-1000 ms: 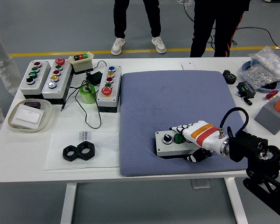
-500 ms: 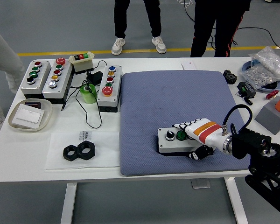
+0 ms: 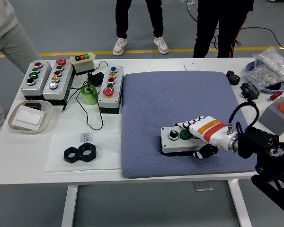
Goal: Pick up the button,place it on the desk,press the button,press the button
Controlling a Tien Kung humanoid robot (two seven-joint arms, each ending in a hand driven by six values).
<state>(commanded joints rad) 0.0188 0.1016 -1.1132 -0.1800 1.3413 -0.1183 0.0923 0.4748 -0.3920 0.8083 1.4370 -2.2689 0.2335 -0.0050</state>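
A small grey button box (image 3: 176,143) with a black knob (image 3: 173,136) and a green button (image 3: 184,134) lies on the blue-grey mat (image 3: 180,101), near its front edge. My right hand (image 3: 199,138), white with an orange-red band, is shut on the box's right end: fingers over the top, thumb under the front side. The box looks slightly tilted in the grasp. My left arm does not show.
Several button boxes (image 3: 47,78) and a cable with green tape (image 3: 89,94) stand at the back left. A bowl (image 3: 29,118) and two black nuts (image 3: 79,153) lie front left. Parts, a bag (image 3: 270,66) and an orange-topped block (image 3: 281,111) sit at the right. People stand beyond the table.
My right hand has shifted the button box a little to the right and slightly farther onto the mat. A person in grey has moved farther into view at the left edge.
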